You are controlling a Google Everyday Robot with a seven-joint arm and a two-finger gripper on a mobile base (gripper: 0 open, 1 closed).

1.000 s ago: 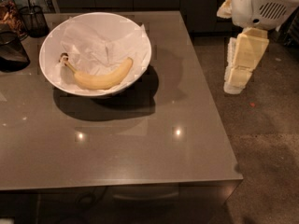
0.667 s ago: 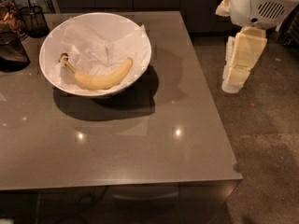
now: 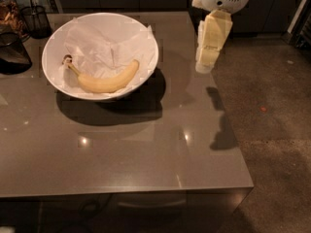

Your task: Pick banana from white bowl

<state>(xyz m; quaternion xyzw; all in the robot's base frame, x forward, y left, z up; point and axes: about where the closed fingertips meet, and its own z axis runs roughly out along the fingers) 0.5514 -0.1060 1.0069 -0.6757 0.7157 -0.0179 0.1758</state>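
Observation:
A curved pale-yellow banana [image 3: 108, 81] with a dark-tipped stem lies in the front of the white bowl [image 3: 146, 38], on crumpled white paper. The bowl stands at the back left of the grey table [image 3: 121, 154]. My gripper [image 3: 205, 64] hangs from the arm at the upper right, above the table's right edge. It is to the right of the bowl and apart from it, holding nothing.
Dark wire-mesh baskets [image 3: 35, 19] and a dark container [image 3: 12, 55] stand at the table's far left. The table's right edge runs under the gripper, with bare floor [image 3: 272, 130] beyond it.
My gripper has moved left, from over the floor to over the table's right edge, closer to the bowl. The banana and bowl have not moved.

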